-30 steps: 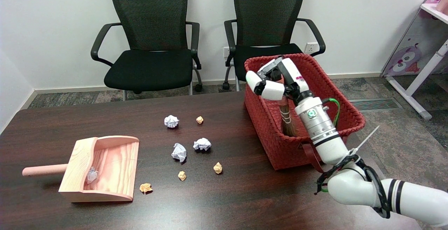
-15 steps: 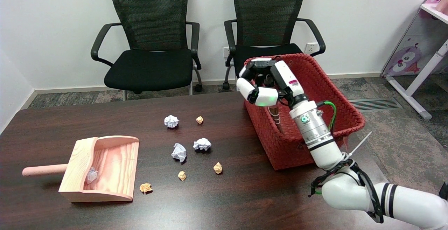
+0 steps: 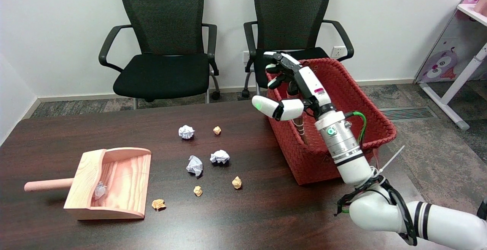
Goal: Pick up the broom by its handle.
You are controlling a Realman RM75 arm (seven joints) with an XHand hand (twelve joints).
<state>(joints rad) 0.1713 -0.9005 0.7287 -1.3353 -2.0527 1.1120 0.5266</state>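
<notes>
One right hand (image 3: pixel 291 86) we see above the red basket (image 3: pixel 365 101), fingers spread and holding nothing, broom (image 3: pixel 300 122) handle leaning inside the basket just beneath it.

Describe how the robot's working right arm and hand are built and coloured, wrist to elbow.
The right hand has white shells over black finger segments, a green light glowing on its white thumb tip and a small pink-red label on its back. A silver metal wrist cylinder with a green indicator follows, then the glossy white arm with black bands. A green cable loops beside the wrist; black cables and a white zip tie wrap the elbow.
</notes>
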